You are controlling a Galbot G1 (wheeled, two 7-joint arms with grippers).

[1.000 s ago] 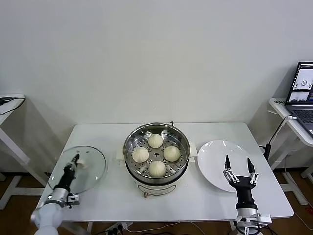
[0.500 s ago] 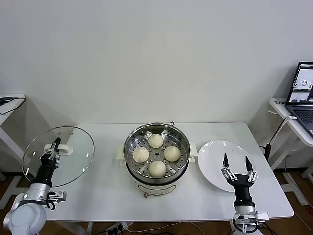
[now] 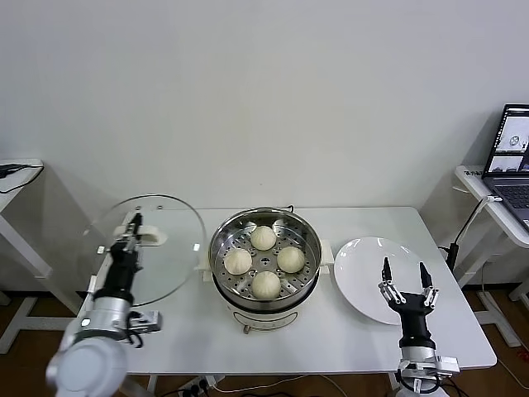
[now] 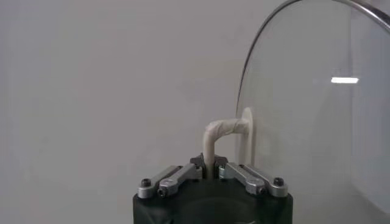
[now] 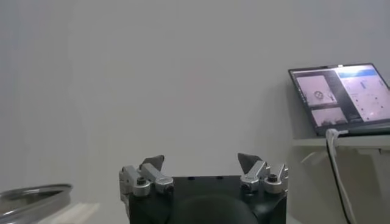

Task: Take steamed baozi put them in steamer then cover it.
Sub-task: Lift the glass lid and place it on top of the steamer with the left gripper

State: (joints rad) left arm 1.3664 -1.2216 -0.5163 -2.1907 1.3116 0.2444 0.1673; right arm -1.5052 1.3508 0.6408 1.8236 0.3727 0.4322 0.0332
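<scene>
Moved toward the pot since half a second ago: left gripper [image 3: 132, 234], pinched shut on the white rectangular handle of the round clear glass cover [image 3: 151, 249] with steel rim. Cover now held tilted on edge above the white counter [image 3: 347, 331], just beside the big shiny steel steamer basket [image 3: 264, 248] on its white pot base, not yet over it. Four cream-white pleated baozi [image 3: 264, 261] already seated on the perforated bottom.

Right gripper [image 3: 406, 285] parked with fingers spread wide, holding nothing, raised in front of the flat white plate [image 3: 368, 265].

Step in hand, as judged: seating the cover. To do well:
- Carry sideways until centred over the basket.
- Level the glass before lowering, so the steel rim meets the basket rim all round.
- Descend slowly; release only once seated.
- Risk: tilted rim catching the near edge, or the handle slipping in the pinch.

Left wrist view: confirms the grasp, with both fingers [image 4: 172, 180] closed on the looped handle and the glass edge-on alongside; steamer not visible. Head view: gives cover-to-steamer relation, grasp detail too small. Right wrist view: open fingers, distant laptop [image 5: 339, 97].
</scene>
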